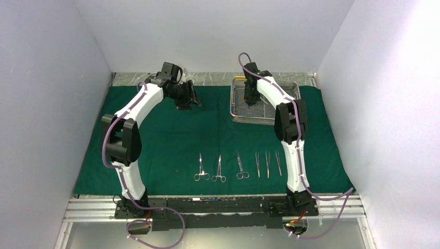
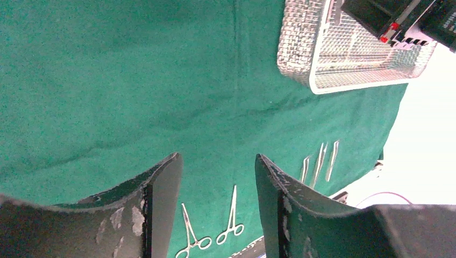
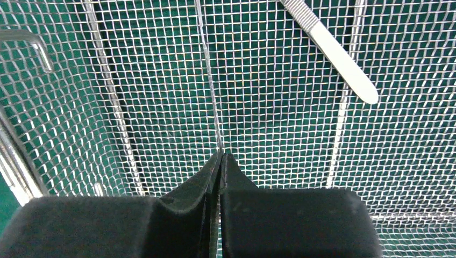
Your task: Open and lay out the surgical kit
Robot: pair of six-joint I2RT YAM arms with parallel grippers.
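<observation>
In the mesh tray [image 3: 269,107], the right gripper [image 3: 220,158] is closed.

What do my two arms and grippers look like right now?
The left arm and right arm have white shells, black joints and a mauve cable each. The left gripper and right gripper are black; the left fingers show pale scuffs.

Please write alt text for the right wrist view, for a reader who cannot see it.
The right gripper is shut on a slim steel instrument lying in the wire-mesh tray. A flat steel handle lies at the upper right; green cloth shows through the mesh.
</observation>
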